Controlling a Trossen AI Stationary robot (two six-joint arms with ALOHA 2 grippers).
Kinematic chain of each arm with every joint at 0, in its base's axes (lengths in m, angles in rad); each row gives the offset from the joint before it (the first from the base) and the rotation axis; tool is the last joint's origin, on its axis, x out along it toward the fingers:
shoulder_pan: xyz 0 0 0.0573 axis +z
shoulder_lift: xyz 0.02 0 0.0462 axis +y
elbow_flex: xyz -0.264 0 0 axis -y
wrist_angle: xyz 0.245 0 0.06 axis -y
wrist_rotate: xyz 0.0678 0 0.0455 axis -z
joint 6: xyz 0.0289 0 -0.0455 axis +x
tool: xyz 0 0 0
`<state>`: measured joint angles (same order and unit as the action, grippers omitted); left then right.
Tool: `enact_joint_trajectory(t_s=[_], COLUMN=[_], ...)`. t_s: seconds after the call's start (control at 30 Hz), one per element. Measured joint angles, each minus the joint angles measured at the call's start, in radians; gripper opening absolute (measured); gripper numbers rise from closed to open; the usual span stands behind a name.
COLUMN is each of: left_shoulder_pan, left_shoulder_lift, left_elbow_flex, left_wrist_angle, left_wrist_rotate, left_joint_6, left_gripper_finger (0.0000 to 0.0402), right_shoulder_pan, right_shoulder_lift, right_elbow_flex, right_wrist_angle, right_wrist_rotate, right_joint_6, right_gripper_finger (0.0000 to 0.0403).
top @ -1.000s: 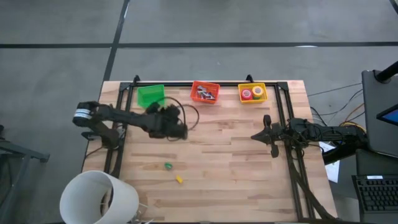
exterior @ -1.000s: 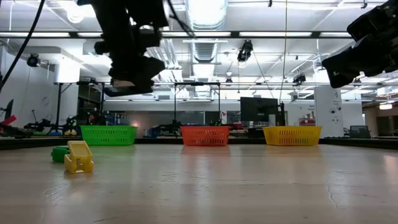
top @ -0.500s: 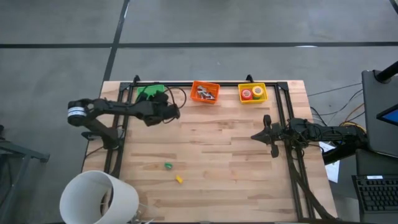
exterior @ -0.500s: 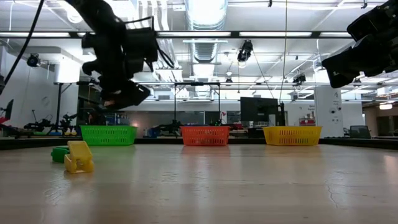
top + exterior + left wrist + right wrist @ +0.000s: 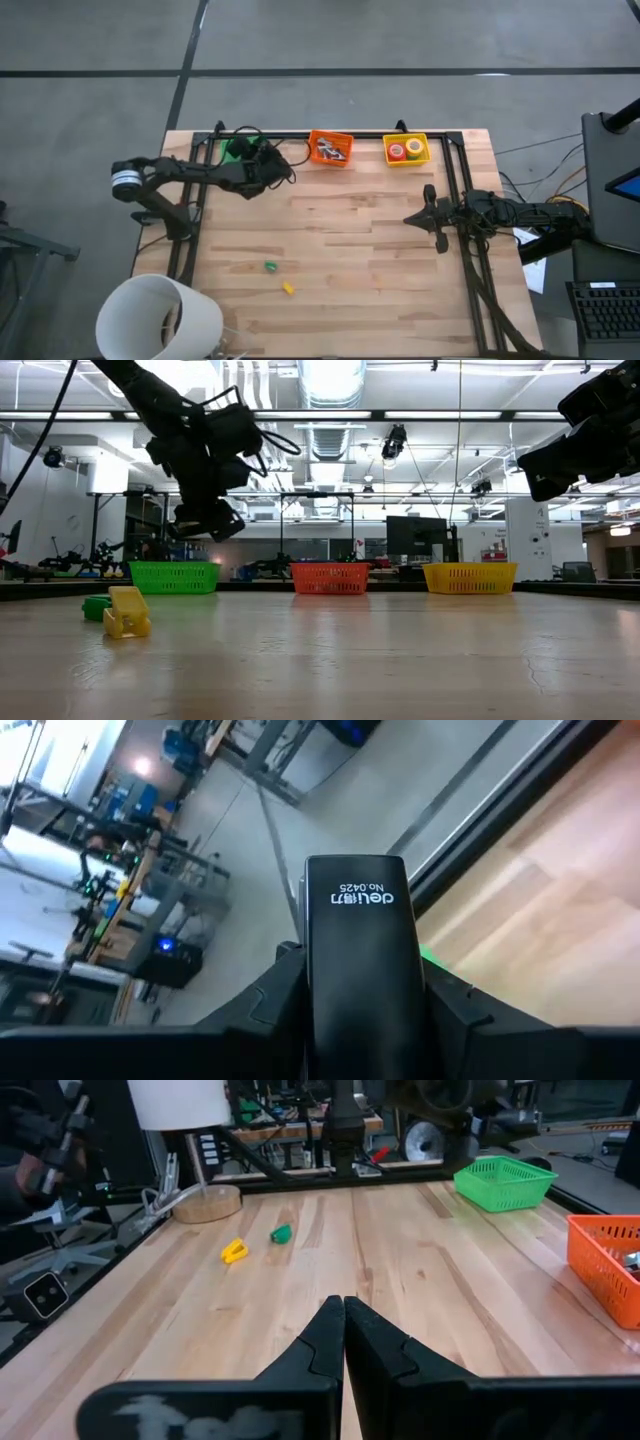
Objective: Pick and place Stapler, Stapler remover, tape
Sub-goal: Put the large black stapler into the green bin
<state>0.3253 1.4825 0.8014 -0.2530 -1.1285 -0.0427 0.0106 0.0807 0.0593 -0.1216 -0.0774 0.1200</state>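
From above, a pale butcher-block table [image 5: 340, 240] of jointed wooden strips stands on a grey concrete floor, with three small mesh baskets along its far edge: a green basket [image 5: 236, 147], an orange basket [image 5: 330, 147] holding dark metal pieces, and a yellow basket [image 5: 406, 149] holding tape rolls [image 5: 405, 150], one red and one yellow. The left gripper [image 5: 268, 165] reaches over the green basket's near right corner. The right gripper [image 5: 430, 218] waits near the right edge, well apart from the baskets. A small green piece [image 5: 269, 266] and a small yellow piece [image 5: 288, 288] lie near the table's front, beside a white lampshade [image 5: 158, 318].

At table height, the left gripper [image 5: 205, 520] hangs above the green basket [image 5: 174, 576]; the orange basket [image 5: 329, 577] and yellow basket [image 5: 470, 576] sit in a row before a bright workshop with ceiling lights.

Past the left wrist, the fingers [image 5: 268, 1010] clamp a smooth black stapler [image 5: 362, 965], a flat rectangular bar with white lettering, with a sliver of green just beneath it.

Past the right wrist, the fingers [image 5: 318, 1340] are pressed together with nothing between them, and the wood grain runs away toward the green basket [image 5: 504, 1182], the orange basket [image 5: 608, 1265], the yellow piece [image 5: 234, 1251] and the green piece [image 5: 281, 1233].
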Motion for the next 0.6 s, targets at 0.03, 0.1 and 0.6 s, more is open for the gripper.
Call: enact_joint_trajectory(t_s=[0.03,0.1,0.6], left_shoulder_pan=[0.013,0.042,0.175], left_shoulder_lift=[0.005,0.018,0.115], left_elbow_flex=[0.001,-0.003,-0.004], left_wrist_angle=[0.003,0.014,0.018], left_wrist_rotate=[0.000,0.009,0.084], left_joint_6=[0.002,0.010,0.087], left_gripper_finger=[0.0133,0.0135,0.0141], right_shoulder_pan=[0.000,0.000,0.000], right_shoulder_lift=[0.000,0.000,0.000], right_elbow_flex=[0.000,0.000,0.000], right_wrist_angle=[0.000,0.000,0.000], right_wrist_rotate=[0.000,0.000,0.000], right_joint_6=[0.000,0.000,0.000], right_gripper_finger=[0.0009,0.0009,0.0009])
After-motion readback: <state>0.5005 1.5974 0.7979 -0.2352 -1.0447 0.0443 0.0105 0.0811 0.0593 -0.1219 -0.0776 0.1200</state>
